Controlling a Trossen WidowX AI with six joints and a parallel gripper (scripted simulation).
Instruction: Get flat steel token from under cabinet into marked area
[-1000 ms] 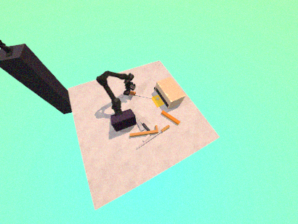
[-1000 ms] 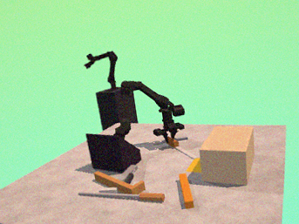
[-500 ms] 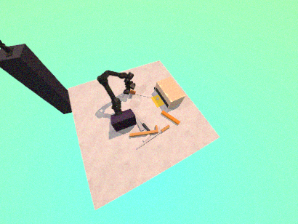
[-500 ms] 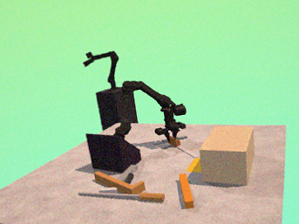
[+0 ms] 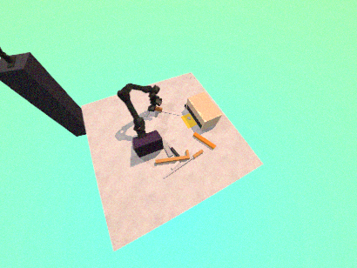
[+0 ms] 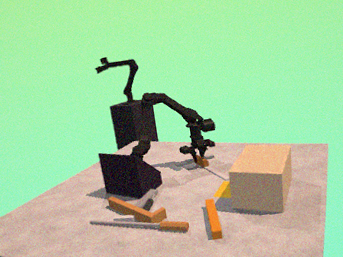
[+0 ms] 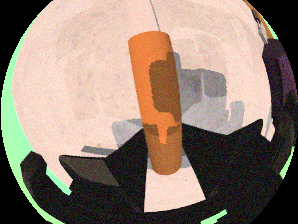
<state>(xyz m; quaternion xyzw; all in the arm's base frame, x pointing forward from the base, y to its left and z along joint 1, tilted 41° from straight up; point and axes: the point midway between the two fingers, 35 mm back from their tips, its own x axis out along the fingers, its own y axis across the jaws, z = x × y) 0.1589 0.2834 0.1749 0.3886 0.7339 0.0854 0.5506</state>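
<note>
My gripper (image 5: pixel 155 108) (image 6: pixel 199 159) (image 7: pixel 161 129) is shut on the orange handle (image 7: pixel 155 75) of a thin-rod tool, low over the table left of the cabinet in the top view. The tool's grey rod (image 5: pixel 171 113) (image 6: pixel 217 173) (image 7: pixel 155 17) points toward the cabinet front. The tan cabinet (image 5: pixel 205 108) (image 6: pixel 257 182) has a dark slot along its front. The yellow marked area (image 5: pixel 190 124) (image 6: pixel 221 191) lies before it. A small grey spot (image 5: pixel 189 117), apparently the token, shows on the yellow; whether it touches the rod tip is too small to tell.
An orange bar (image 5: pixel 205 140) (image 6: pixel 213 219) lies near the marked area. An L-shaped orange piece (image 5: pixel 171 160) (image 6: pixel 130 208) and another rod tool with an orange handle (image 5: pixel 198 154) (image 6: pixel 174 225) lie near the arm's dark base (image 5: pixel 148 144) (image 6: pixel 128 173). A dark-and-grey item (image 5: pixel 174 151) lies beside the base.
</note>
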